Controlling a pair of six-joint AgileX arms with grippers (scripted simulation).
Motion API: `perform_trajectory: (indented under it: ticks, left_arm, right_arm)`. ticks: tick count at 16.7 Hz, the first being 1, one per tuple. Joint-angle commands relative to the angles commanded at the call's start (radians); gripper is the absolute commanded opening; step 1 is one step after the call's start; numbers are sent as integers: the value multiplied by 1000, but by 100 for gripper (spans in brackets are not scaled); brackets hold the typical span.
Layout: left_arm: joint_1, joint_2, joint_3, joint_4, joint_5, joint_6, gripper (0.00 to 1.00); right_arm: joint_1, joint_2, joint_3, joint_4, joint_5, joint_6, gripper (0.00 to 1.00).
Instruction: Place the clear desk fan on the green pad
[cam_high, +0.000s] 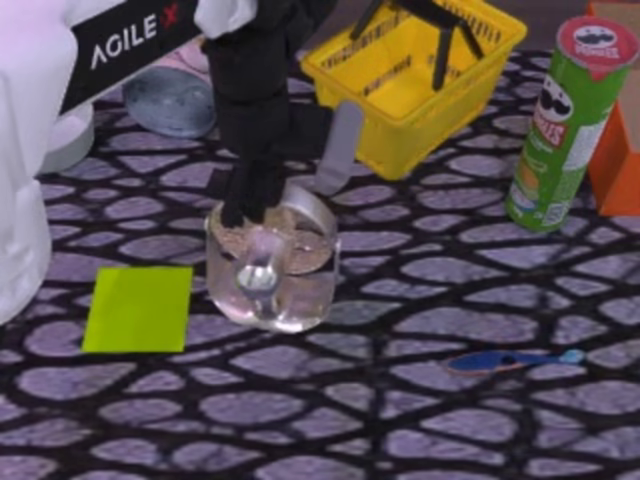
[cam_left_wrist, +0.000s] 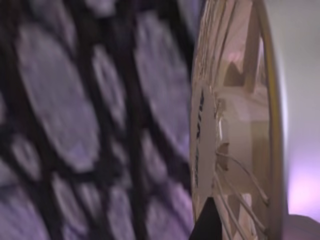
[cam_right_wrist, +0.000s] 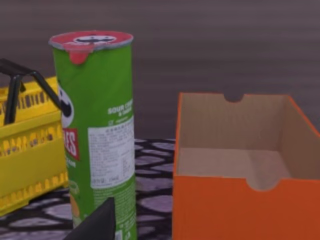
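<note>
Up close and biggest: white left arm (cam_high: 25, 150), reaching over from the top view's left. Below it, purple stone-pattern surface (cam_high: 420, 400).

At the back, yellow plastic basket with black handles (cam_high: 480, 60), nothing to see inside. Far right, open orange cardboard box (cam_right_wrist: 225, 200), bare inside. Next to that, tall green chips can with a red lid (cam_high: 560, 125), lid on.

Near the middle, clear desk fan with a see-through round frame (cam_high: 272, 265), right under the black left tool (cam_high: 245, 205). Looks pinched at its top rim, with the frame held between the fingers in the left wrist view.

Flat lime-green pad (cam_high: 138, 308) just beside the fan, on its left, not touching. Short trip to the left, then down. Left arm much nearer.

Right tool (cam_right_wrist: 95, 227) parked by the can; open or closed, cannot tell.
</note>
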Motion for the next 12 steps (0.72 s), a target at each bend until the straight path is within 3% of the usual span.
perform_trajectory:
  ticks: [8, 12]
  left_arm:
    - [17, 32, 244, -211, 0, -1, 0]
    - [12, 28, 249, -215, 0, 0, 0]
  right_arm:
    - [0, 0, 0, 0, 0, 0, 100]
    - [0, 0, 0, 0, 0, 0, 100]
